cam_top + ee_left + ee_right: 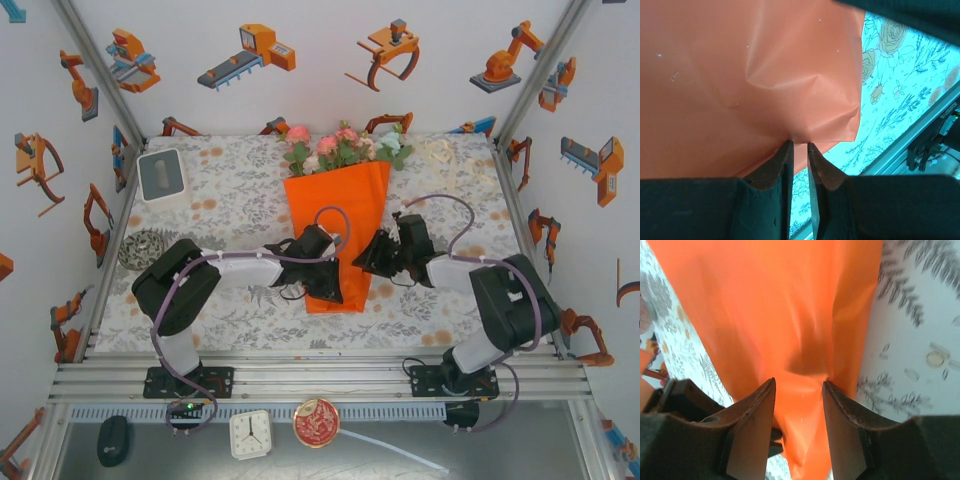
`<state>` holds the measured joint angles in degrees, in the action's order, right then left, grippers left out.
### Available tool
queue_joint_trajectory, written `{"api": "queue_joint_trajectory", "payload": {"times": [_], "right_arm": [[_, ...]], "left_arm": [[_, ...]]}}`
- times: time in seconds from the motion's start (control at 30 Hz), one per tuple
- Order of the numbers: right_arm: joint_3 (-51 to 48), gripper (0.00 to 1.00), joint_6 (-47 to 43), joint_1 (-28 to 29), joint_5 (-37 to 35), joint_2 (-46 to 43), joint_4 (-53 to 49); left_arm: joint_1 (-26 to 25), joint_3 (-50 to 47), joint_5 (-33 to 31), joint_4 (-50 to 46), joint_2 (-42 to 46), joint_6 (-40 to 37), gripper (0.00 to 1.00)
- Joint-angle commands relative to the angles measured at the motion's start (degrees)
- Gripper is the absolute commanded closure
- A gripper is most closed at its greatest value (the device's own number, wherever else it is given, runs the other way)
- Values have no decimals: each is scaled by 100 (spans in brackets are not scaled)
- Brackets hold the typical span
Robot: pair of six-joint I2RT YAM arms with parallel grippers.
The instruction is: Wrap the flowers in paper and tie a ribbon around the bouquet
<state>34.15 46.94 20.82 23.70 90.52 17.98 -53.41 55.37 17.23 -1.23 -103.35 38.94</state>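
1. The bouquet lies in the middle of the table. Its flowers, pink, cream and pale blue, fan out toward 12 o'clock. Its narrow end points to 6 o'clock, at the robot's bases.
2. The orange paper is folded round the stems in a long cone, wide at the blooms and tapering toward the near edge.
3. The left gripper meets the cone's lower part from 9 o'clock. Its jaws are almost together and pinch a creased edge of the paper between the tips.
4. The right gripper comes in from 3 o'clock, opposite the left one. Its jaws stand partly apart with the paper between them. I cannot tell whether they squeeze it or only straddle it.
5. The ribbon lies in a loose cream heap at about 1 o'clock from the bouquet, just beside the blooms and well apart from both grippers.
6. My reading: the wrapping step is near its end, with the two arms closing and steadying the cone. Tying has not begun.
7. The next move likely calls for one gripper to hold the fold shut while the other lets go and reaches to 1 o'clock for the ribbon. The thin paper could spring open if both release.
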Motion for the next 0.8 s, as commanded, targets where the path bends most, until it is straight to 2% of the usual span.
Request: {"api": "queue_joint_trajectory", "payload": {"times": [0.0,0.37,0.67,0.77], "right_arm": [[344,58,-22,-249,194,328,426],[1488,56,-211,-967,890,1548,794],[2804,54,-527,-1427,1857,2586,970],[3190,54,-359,-1577,2070,2646,932]], "left_arm": [[23,-129,-9,-107,42,0,77],[32,-208,-106,-48,167,9,77],[41,-170,-132,-50,201,-17,77],[41,-151,-170,-59,306,-74,77]]}}
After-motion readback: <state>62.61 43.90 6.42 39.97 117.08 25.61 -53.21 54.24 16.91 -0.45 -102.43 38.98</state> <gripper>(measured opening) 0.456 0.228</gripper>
